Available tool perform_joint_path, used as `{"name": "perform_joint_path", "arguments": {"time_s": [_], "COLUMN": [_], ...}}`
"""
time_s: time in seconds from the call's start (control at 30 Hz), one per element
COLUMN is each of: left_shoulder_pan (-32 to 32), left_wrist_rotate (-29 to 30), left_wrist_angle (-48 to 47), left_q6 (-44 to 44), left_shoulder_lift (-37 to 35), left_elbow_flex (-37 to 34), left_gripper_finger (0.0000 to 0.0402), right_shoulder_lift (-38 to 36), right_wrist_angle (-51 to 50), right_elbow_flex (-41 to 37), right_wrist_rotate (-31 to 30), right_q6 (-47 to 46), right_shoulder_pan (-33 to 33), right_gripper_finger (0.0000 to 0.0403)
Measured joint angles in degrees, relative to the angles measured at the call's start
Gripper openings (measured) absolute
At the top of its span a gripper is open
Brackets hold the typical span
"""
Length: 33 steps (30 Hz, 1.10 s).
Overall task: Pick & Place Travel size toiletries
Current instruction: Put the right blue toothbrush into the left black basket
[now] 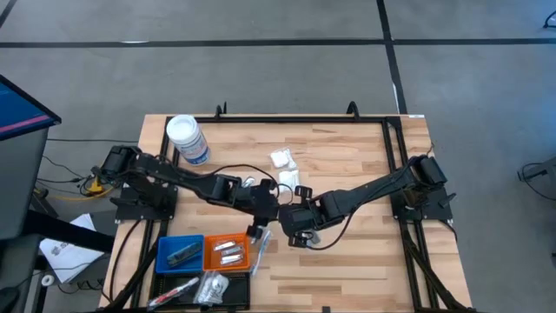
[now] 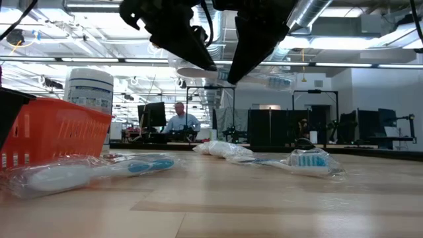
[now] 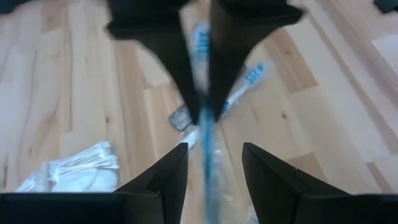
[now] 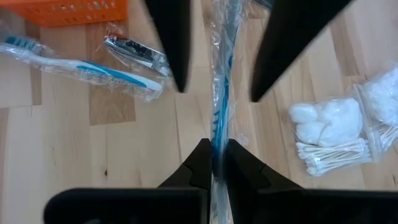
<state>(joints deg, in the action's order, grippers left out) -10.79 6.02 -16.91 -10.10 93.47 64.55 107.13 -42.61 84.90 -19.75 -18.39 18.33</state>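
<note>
A blue toothbrush in a clear wrapper (image 4: 221, 93) hangs in the air above the middle of the table. My right gripper (image 4: 217, 155) is shut on it. My left gripper (image 3: 214, 171) faces it, open, with one finger on either side of the toothbrush (image 3: 208, 149); I see no touch. Both grippers meet at the table's centre, left (image 1: 261, 204) and right (image 1: 294, 219). On the table below lie another wrapped toothbrush (image 4: 81, 65), a nail clipper (image 4: 134, 53), a packet of cotton balls (image 4: 326, 121) and a packet of cotton swabs (image 4: 336, 155). My right gripper pinches the wrapped toothbrush by its blue shaft (image 4: 219, 140) between its two fingers. The fingers slant down from the table's right side. The toothbrush reaches on past them, between the left gripper's fingers (image 4: 174, 50), and is lifted clear of the table.
A white-lidded white jar (image 1: 187, 139) stands at the far left. A blue tray (image 1: 181, 253), an orange tray (image 1: 226, 253) and a black tray (image 1: 204, 287) sit at the near left with items in them. A wrapped toothbrush head (image 2: 307, 160) lies right of centre.
</note>
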Motion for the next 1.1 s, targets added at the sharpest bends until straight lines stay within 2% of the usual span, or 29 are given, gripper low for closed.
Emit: {"name": "perform_joint_path", "arguments": {"time_s": [0.17, 0.37, 0.5, 0.67, 0.83, 1.1], "left_shoulder_pan": [0.3, 0.6, 0.6, 0.6, 0.2, -2.1], "left_wrist_rotate": [0.0, -0.4, -0.4, -0.5, -0.3, 0.2], "left_wrist_angle": [-0.7, -1.5, -1.7, -1.8, -2.9, -10.6], "left_q6": [0.0, 0.2, 1.3, 1.6, 3.5, 9.4], "left_shoulder_lift": [0.0, 0.6, 0.8, 0.8, 0.7, -2.2], "left_elbow_flex": [0.0, 0.0, 0.0, 0.0, 0.0, 0.0], "left_gripper_finger": [0.0141, 0.0112, 0.008, 0.0017, 0.0018, 0.0017], "right_shoulder_lift": [0.0, 0.0, 0.0, 0.0, 0.0, 0.0], "right_wrist_angle": [0.2, 1.9, 1.5, 1.5, 1.8, 2.2], "right_elbow_flex": [0.0, 0.0, -0.1, -0.1, -0.1, 0.6], "right_wrist_rotate": [0.0, 0.0, 0.0, -0.4, 0.2, 0.2], "right_q6": [0.0, 1.1, 1.0, 1.3, 3.1, 8.2], "right_shoulder_pan": [0.0, 0.0, -0.3, -0.3, -0.2, 1.6], "right_gripper_finger": [0.0016, 0.0016, 0.0017, 0.0019, 0.0039, 0.0069]}}
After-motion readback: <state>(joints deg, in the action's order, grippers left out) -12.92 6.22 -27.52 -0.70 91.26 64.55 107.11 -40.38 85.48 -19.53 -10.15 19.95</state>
